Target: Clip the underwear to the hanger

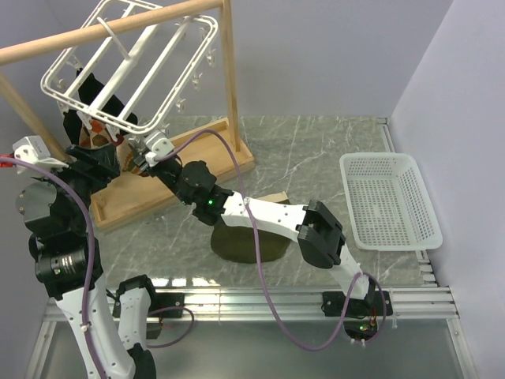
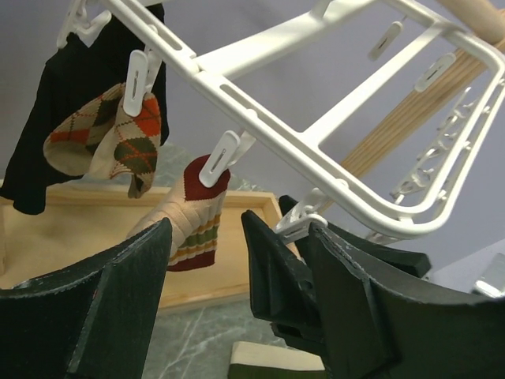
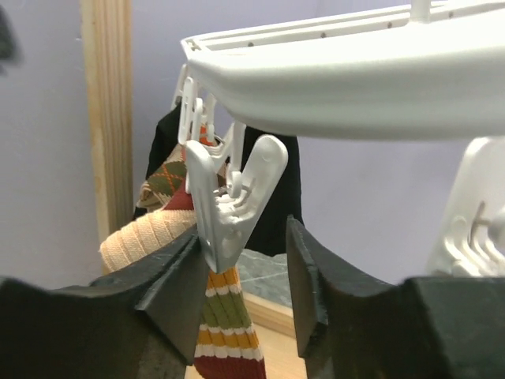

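**Both claws up at the hanger, underwear down on the tabletop**

The grey marbled tabletop (image 1: 316, 150) carries the wooden rail stand (image 1: 95, 31) at its far left and a white mesh basket (image 1: 390, 201) at the right edge. The hanger (image 3: 371, 79) hangs tilted from the stand's rail, with a black garment and patterned socks already clipped along its low side.

The underwear (image 1: 237, 243) lies in a dark olive heap on the tabletop, partly under my right forearm. It is well apart from both claws and touches neither.

My right claw (image 3: 243, 237) is raised to the hanger's lower rim and stands partly spread around one dangling white clip (image 3: 229, 189). The clip's lower end rests against one finger, and a gap shows between it and the other finger. A striped sock (image 3: 221, 324) hangs just behind that clip.

My left claw (image 1: 106, 162) sits close beside the right one under the same rim, spread wide and holding nothing.
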Tool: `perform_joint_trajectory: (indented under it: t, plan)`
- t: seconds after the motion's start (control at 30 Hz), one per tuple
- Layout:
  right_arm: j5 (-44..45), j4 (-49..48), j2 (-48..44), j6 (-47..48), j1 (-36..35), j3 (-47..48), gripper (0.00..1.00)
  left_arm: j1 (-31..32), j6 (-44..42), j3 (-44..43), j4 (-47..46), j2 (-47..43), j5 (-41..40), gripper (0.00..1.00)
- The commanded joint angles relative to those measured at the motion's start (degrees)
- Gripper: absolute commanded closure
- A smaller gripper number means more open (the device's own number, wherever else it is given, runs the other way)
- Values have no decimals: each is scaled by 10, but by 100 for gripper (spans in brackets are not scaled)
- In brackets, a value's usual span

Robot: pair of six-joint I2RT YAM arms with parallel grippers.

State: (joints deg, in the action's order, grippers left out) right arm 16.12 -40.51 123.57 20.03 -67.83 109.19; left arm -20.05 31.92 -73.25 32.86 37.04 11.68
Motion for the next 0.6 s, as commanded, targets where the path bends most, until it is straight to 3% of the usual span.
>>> perform_joint_trajectory:
  t: [0.0, 0.17, 0.27, 0.4, 0.57]
  plan:
    - [-15, -20, -41, 17, 0, 9, 49, -2, -20, -1, 10, 8, -1, 24]
    - [-18, -33, -49, 24, 0, 1, 54, -2, -20, 15, 7, 5, 1, 24]
    - [-30, -29, -54, 27, 1, 7, 65, -2, -30, 14, 16, 9, 6, 24]
    - [-51, -8, -62, 16, 2, 8, 87, -2, -55, 7, 25, 20, 30, 23]
    - [-106, 33, -76, -9, 8, 1, 99, -2, -97, -9, 21, 32, 89, 23]
